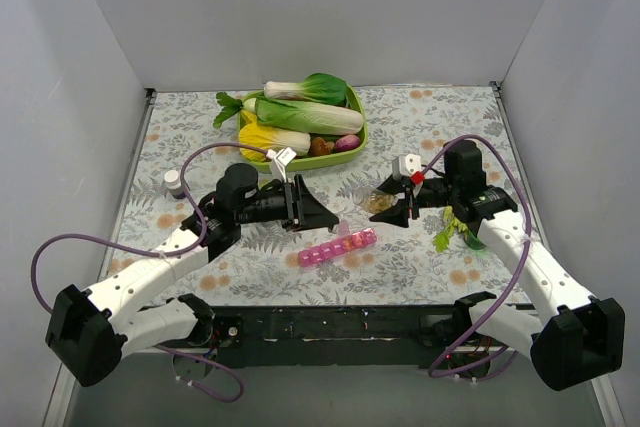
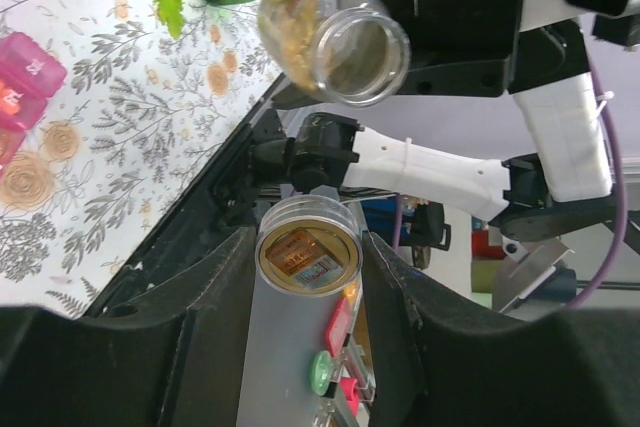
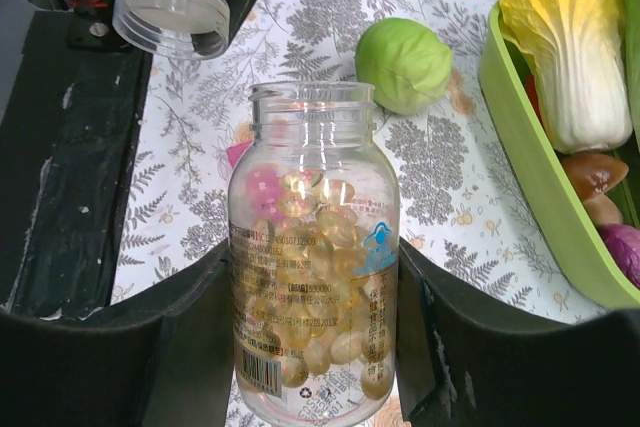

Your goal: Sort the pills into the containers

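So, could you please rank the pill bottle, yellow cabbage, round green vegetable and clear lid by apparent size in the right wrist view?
Largest: pill bottle, though nearest the camera.
Next: yellow cabbage, partly cut off.
Smallest: round green vegetable and clear lid, too alike to rank.

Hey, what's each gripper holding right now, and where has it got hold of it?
The left gripper pinches the clear lid across opposite sides of its rim. The right gripper grips the open pill bottle around its body, mouth free.
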Motion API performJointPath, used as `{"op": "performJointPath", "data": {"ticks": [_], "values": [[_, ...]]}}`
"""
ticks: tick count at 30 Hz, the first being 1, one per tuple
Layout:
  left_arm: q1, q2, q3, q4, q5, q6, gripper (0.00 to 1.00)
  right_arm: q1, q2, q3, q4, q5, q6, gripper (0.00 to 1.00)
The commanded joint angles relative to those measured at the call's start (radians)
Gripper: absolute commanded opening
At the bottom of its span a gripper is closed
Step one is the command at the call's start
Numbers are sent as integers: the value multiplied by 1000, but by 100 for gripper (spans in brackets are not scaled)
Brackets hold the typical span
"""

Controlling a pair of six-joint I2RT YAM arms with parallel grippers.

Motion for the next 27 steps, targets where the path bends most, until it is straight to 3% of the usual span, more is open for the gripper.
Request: {"op": "performJointPath", "data": {"ticks": [1, 27], "values": [[4, 29, 39, 137, 48, -82, 19, 12, -21, 56, -44, 80, -56, 1], [-2, 137, 36, 220, -124, -237, 18, 176, -8, 85, -91, 295, -86, 1]]}}
